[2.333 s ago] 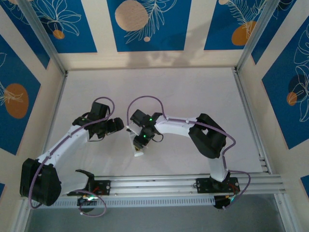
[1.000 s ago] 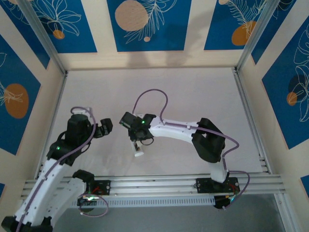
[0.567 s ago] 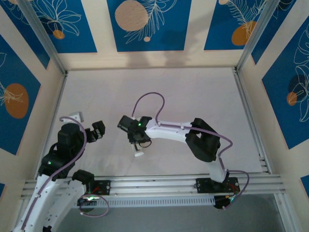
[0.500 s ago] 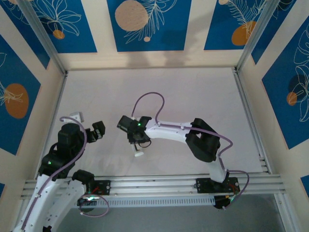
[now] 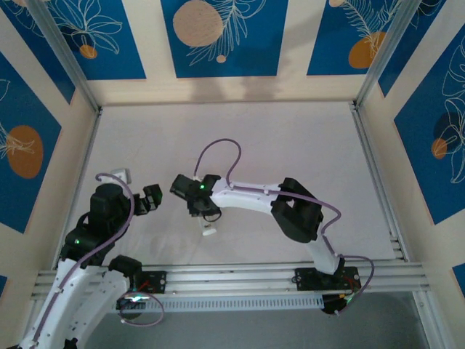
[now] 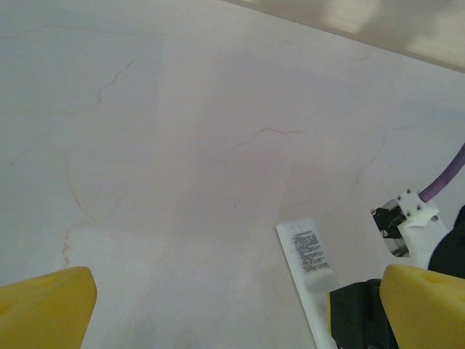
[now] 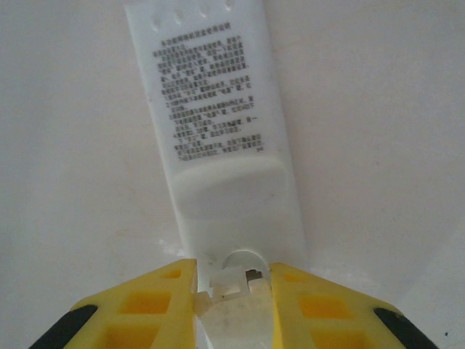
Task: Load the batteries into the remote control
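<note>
Remote control [image 5: 208, 231] lies on the pale counter [image 5: 290, 145] in the top view, and from here we see just its short white end poking out toward the arm bases. The right hand [image 5: 205, 218] is directly over its far end, and its fingers are too small for us to judge. The left hand [image 5: 149, 200] hangs spread wide and empty, well to the left of the remote.

From the left wrist, the left hand [image 6: 236, 309] shows its yellow fingertips [image 6: 43, 305] at the bottom corners, fully apart with bare counter between them. The remote control [image 6: 309, 254] lies ahead and to the right, its lower end hidden by dark hardware.

From the right wrist, the remote control [image 7: 218, 109] lies back side up, printed label showing. The right hand [image 7: 232, 291] is nearly closed, its fingers [image 7: 156, 302] over the remote's near end. A small pale metallic piece [image 7: 236, 287] sits in the gap; we cannot tell what it is, nor whether anything is clamped.
</note>
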`<action>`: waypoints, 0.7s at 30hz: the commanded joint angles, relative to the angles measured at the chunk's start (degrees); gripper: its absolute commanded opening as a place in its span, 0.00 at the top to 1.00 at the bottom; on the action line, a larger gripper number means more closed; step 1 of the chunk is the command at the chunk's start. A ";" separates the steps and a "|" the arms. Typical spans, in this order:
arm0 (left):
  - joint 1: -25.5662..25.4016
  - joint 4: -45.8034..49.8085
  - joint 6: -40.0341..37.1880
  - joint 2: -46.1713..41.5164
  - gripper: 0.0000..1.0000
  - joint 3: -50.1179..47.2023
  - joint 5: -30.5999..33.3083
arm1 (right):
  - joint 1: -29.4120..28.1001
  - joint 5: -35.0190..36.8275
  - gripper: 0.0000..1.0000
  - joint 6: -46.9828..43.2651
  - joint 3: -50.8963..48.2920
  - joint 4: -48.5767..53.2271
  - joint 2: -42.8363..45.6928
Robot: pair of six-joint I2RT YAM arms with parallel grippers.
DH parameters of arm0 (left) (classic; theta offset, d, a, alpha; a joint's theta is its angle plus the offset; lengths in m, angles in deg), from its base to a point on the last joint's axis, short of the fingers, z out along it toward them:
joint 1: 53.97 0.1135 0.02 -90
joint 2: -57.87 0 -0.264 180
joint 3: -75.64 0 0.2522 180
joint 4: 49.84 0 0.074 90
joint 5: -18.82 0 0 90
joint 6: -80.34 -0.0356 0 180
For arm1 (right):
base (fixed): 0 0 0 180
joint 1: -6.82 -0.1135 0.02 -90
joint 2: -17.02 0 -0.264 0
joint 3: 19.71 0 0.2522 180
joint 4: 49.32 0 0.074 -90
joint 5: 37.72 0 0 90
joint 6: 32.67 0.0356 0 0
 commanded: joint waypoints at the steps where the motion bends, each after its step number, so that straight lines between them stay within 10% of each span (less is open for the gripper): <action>1: 0.67 -0.88 -1.14 -0.16 0.00 -0.62 -1.55 | -0.39 2.24 0.74 0.94 1.66 2.60 -0.77; 21: 0.60 -1.51 -0.78 0.45 0.00 -1.29 -1.76 | -1.37 1.51 0.74 -0.44 3.94 7.16 -2.61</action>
